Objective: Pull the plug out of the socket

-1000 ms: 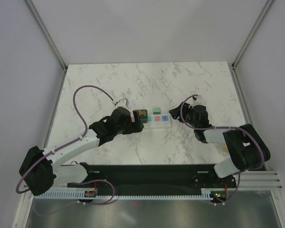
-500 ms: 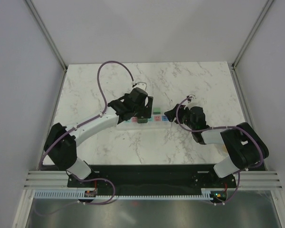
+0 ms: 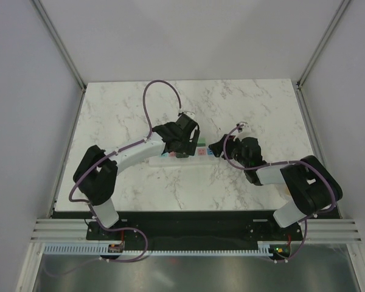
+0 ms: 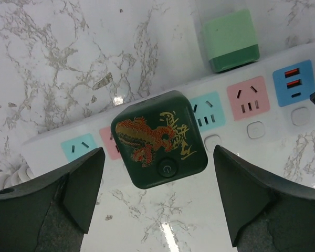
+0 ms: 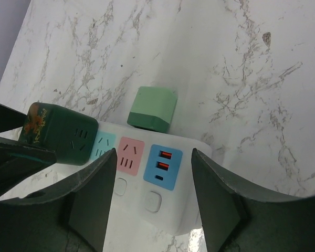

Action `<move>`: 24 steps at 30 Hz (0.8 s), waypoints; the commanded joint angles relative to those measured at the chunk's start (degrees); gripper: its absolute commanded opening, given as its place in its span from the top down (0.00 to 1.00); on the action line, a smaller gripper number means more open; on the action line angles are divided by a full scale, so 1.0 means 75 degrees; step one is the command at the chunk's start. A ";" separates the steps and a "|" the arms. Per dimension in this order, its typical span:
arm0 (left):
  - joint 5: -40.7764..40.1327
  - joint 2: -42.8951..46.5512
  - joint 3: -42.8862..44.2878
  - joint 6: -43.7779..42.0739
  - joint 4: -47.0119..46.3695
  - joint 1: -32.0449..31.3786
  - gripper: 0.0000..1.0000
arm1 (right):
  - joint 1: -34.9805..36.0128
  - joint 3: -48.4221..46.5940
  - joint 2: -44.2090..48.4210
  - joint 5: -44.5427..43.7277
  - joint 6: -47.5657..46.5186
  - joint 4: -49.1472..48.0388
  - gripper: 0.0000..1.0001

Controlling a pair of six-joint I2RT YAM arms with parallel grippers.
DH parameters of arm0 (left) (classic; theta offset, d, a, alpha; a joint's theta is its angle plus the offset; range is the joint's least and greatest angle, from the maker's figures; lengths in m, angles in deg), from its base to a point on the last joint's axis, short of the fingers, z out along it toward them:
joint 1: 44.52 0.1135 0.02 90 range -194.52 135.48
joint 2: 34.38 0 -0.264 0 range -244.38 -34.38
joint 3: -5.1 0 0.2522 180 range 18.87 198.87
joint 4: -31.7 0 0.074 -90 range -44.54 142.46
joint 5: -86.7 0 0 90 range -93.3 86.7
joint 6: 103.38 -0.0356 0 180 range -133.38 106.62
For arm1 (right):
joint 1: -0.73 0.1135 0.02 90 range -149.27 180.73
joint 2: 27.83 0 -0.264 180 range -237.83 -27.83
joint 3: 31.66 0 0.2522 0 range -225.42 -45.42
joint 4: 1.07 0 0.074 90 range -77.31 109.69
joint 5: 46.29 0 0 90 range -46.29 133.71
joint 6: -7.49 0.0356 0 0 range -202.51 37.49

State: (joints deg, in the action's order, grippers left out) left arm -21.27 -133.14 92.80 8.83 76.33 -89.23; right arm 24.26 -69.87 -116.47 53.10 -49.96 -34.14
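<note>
The plug is a dark green cube with an orange-gold dragon mark. It sits on the socket, a long white power strip with pink, cyan and blue outlets. My left gripper is open above the plug, with one finger on each side and neither touching it. In the top view it hides the plug. My right gripper is open, straddling the strip's end by the blue USB panel. The plug shows at its left. In the top view the right gripper is at the strip's right end.
A light green block lies on the marble just behind the strip, near the pink outlet; it also shows in the right wrist view. The strip's coiled cord stub is at its left end. Both arms meet over the strip.
My left arm swung right and forward from beside the strip's left end to over the plug. My right gripper barely moved, staying at the strip's right end.
</note>
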 commanded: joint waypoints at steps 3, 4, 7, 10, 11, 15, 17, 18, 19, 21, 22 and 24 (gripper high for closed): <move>-0.0088 -0.0354 0.0279 0.0143 0.0067 0.0031 0.11 | 0.0039 -0.0115 -0.0111 0.0166 -0.0134 -0.0412 0.34; -0.0076 -0.0390 0.0302 0.0190 0.0056 0.0031 0.12 | 0.0073 -0.0115 -0.0111 0.0178 -0.0134 -0.0424 0.35; -0.0052 -0.0449 0.0303 0.0260 0.0044 0.0031 0.17 | 0.0155 -0.0150 -0.0158 0.0260 -0.0145 -0.0506 0.37; -0.0052 -0.0496 0.0326 0.0295 0.0044 0.0031 0.25 | 0.0284 -0.0197 -0.0204 0.0295 -0.0145 -0.0541 0.42; -0.0041 -0.0484 0.0303 0.0319 0.0044 0.0031 0.27 | 0.0319 -0.0209 -0.0228 0.0318 -0.0145 -0.0541 0.44; -0.0041 -0.0414 0.0291 0.0412 0.0044 0.0031 0.37 | 0.0460 -0.0396 -0.0544 0.0354 0.0100 -0.0494 0.65; -0.0005 -0.0391 0.0291 0.0471 0.0032 0.0031 0.47 | 0.0472 -0.0455 -0.0825 0.0494 0.0275 -0.0588 0.73; -0.0005 -0.0391 0.0291 0.0483 0.0044 0.0031 0.50 | 0.0495 -0.0502 -0.0895 0.0529 0.0311 -0.0635 0.73; 0.0006 -0.0379 0.0291 0.0506 0.0032 0.0031 0.54 | 0.0507 -0.0525 -0.1012 0.0588 0.0358 -0.0670 0.76; 0.0053 -0.0367 0.0279 0.0541 0.0032 0.0020 0.57 | 0.0577 -0.0561 -0.1060 0.0670 0.0452 -0.0775 0.80; 0.0065 -0.0367 0.0279 0.0576 0.0032 0.0020 0.60 | 0.0601 -0.0561 -0.1072 0.0693 0.0464 -0.0822 0.81; 0.0077 -0.0344 0.0268 0.0612 0.0044 0.0020 0.64 | 0.0706 -0.0642 -0.1084 0.0659 0.0452 -0.0753 0.84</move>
State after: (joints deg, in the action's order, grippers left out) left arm -20.86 -136.50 93.06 11.04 76.77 -89.23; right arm 28.43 -72.53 -124.28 56.60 -47.29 -36.61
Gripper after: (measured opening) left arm 0.708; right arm 0.170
